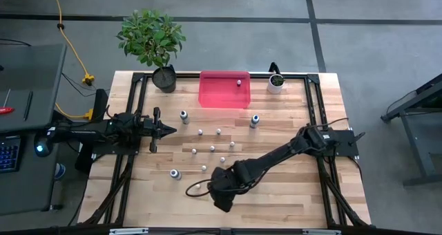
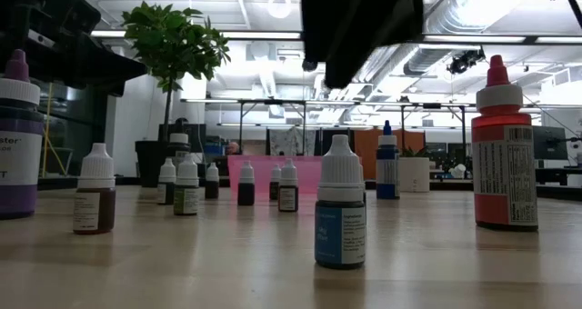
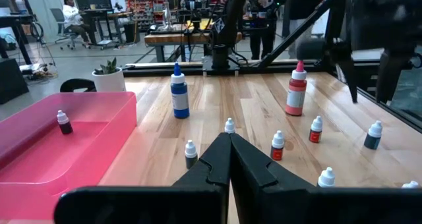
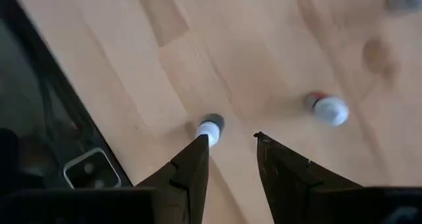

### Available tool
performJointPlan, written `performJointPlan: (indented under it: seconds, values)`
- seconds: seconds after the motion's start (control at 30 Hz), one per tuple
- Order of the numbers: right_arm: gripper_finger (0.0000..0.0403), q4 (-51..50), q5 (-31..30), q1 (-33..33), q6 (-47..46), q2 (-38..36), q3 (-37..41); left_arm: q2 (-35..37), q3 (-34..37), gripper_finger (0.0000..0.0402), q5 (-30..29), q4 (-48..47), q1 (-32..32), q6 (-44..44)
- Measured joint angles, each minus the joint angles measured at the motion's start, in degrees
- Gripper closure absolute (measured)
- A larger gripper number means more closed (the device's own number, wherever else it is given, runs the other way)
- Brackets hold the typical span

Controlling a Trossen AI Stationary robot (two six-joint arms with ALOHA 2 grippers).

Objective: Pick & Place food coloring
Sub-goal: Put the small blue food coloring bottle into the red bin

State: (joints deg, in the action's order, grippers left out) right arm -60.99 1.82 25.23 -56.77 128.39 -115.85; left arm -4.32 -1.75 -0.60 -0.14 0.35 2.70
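1. The right hand (image 4: 231, 148) is hanging over the near edge of the table (image 1: 290, 186) with its two fingers partly apart and nothing between them; seen from the wrist, one small white-capped bottle (image 4: 210, 127) is standing upright just off one fingertip, outside the gap, and a second small bottle (image 4: 328, 108) is sitting farther off on the other side
2. Judging from that, the hand is needing a small sideways shift to bracket the nearer bottle; its long axis is slanted in the wrist view, so the dark body is showing beyond the cap
3. From above, the right hand (image 1: 222, 193) is lying at about 6 o'clock of the scattered food coloring (image 1: 212, 148); the nearest bottles are at its 10 to 12 o'clock, and the table edge is close behind it
4. The pink tray (image 1: 224, 90), at 12 o'clock on the far side, is already holding one bottle (image 1: 239, 82); the path there is crossing the cluster, so lifting clear looks wise
5. The left hand (image 1: 166, 130) is waiting at 9 o'clock, fingers pressed together, farther from this bottle
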Motion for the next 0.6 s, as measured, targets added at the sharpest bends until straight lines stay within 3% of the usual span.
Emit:
performJointPlan:
  seconds: [0.13, 0.33, 0.6]
  values:
    - [0.0284, 0.93, 1.43, 0.37, -8.29, 1.01, 0.02, 0.01, 0.01, 0.0401, 0.0, 0.0, -0.01, -0.01]
    - [0.0278, 1.67, 0.74, 1.16, -13.38, 2.13, 0.0, -0.01, 0.01, 0.0401, 0.0, 0.0, 0.02, 0.0]
    - [0.0218, 3.02, 1.64, 1.55, -15.5, 3.97, 0.0, 0.01, -0.01, 0.0401, -0.02, -0.02, -0.01, 0.0]
